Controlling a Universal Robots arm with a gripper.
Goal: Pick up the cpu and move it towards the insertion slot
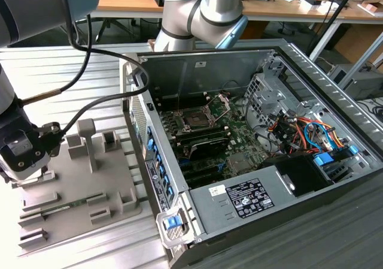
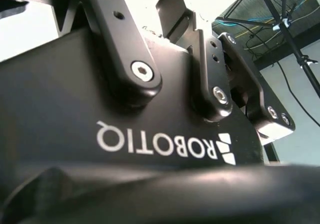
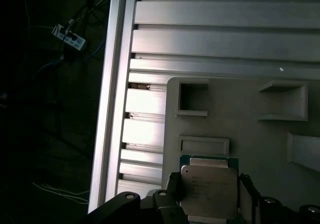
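In the first wrist view the cpu point(image 3: 208, 193), a flat square chip with a pale metal top and a thin green edge, is held over the grey fixture plate point(image 3: 240, 114). My gripper point(image 3: 210, 196) is shut on the cpu, one dark finger point(image 3: 173, 188) against each of two opposite sides. In the exterior view the gripper point(image 1: 25, 174) is low over the grey fixture plate point(image 1: 78, 191) at that view's left. The insertion slot point(image 1: 196, 119), a dark square with its silver bracket point(image 1: 222, 103) hinged up, sits inside the open computer case, near the exterior view's middle.
The case wall point(image 1: 157, 161) stands between the fixture plate and the motherboard. Raised grey blocks point(image 1: 87, 140) stick up from the plate. Black cables point(image 1: 102, 56) hang from the arm to the wrist. Coloured wires point(image 1: 311, 131) fill the case's far side. The gripper's black housing point(image 2: 125, 134) looms close in the second wrist view.
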